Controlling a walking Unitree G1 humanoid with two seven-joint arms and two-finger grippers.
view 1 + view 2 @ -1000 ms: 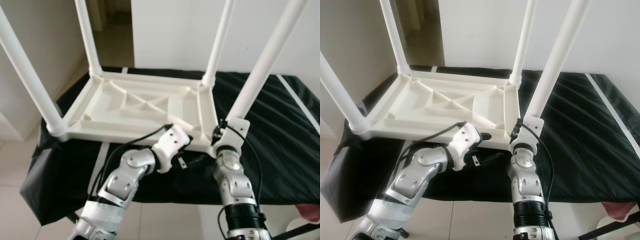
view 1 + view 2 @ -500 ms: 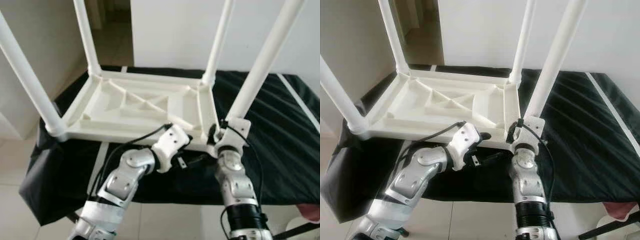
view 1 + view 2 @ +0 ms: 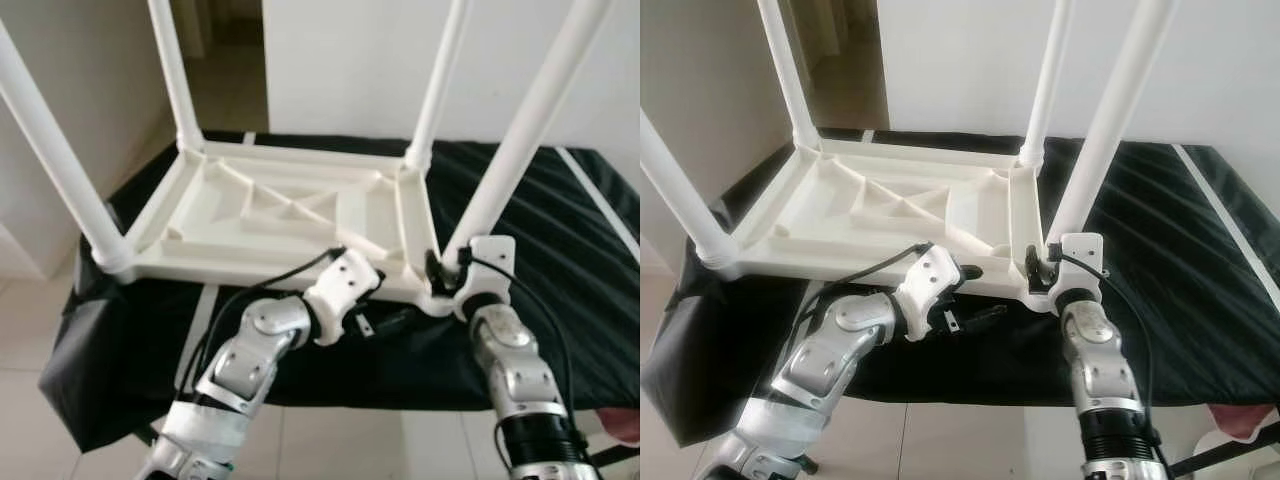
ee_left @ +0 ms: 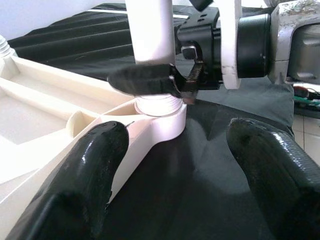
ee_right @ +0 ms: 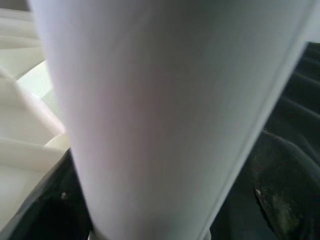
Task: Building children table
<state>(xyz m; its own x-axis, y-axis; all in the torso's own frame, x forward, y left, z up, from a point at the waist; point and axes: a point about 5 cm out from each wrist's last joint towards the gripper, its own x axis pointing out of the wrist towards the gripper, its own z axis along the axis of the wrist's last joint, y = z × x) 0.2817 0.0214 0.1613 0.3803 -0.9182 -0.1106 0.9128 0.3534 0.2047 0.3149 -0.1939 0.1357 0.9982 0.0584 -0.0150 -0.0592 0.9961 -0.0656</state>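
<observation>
- Your right gripper (image 4: pixel 165 82) is open around the base of the near right table leg (image 3: pixel 520 130), wrist angled up from below.
- Your left gripper (image 4: pixel 175 165) is spread wide, forearm bent inward, aimed at that same corner.

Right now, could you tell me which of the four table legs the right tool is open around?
The near right leg, at the corner closest to the robot's right arm. The right tool is open around it just above its socket; the other three legs stand untouched.
</observation>
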